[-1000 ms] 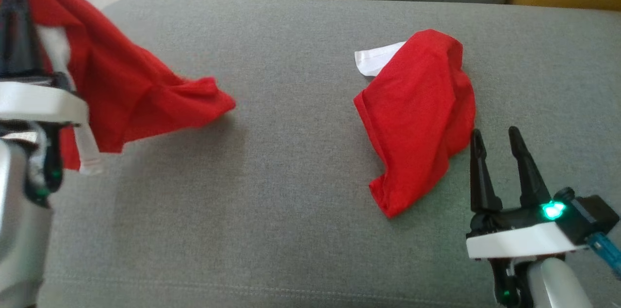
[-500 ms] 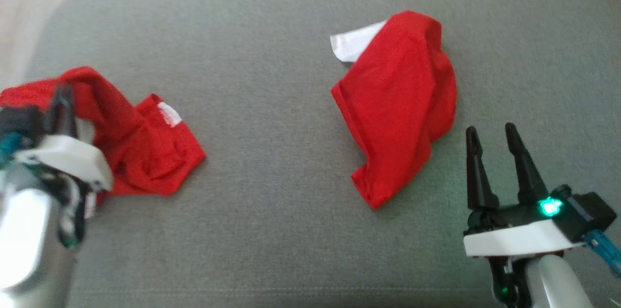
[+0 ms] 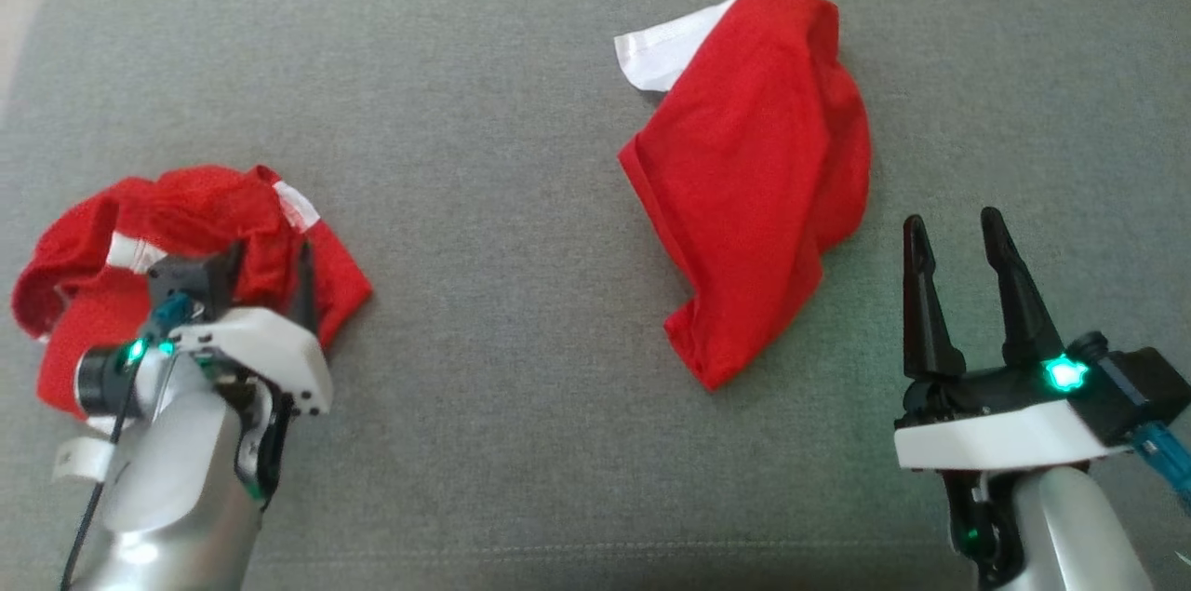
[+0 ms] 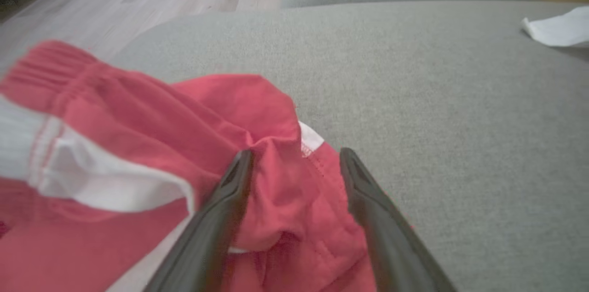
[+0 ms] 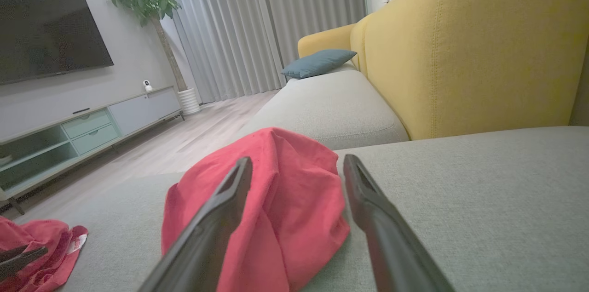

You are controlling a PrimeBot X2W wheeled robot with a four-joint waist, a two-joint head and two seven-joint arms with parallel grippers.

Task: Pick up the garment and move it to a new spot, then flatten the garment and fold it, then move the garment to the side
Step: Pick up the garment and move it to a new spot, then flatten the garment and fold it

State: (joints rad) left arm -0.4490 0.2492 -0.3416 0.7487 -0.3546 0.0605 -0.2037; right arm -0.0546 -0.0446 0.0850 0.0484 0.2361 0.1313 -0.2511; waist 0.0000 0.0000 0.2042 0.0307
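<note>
The crumpled red garment with white trim (image 3: 195, 209) lies left on the grey sofa cushion (image 3: 502, 154); it looks light, limp and shapeless. Left claw (image 4: 297, 154) stands open astride a fold, gripping nothing. Right claw (image 3: 953, 221) is open and empty. Recommended hold: the ribbed waistband (image 4: 50, 71).

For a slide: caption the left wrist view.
Open left claw straddles a crumpled red fabric garment on a grey sofa cushion.

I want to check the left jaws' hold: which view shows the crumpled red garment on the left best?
The left wrist view: the crumpled red garment sits close between the spread jaws. The head view shows the whole heap, its near edge hidden behind the left gripper. The right wrist view catches it small in a corner.
</note>
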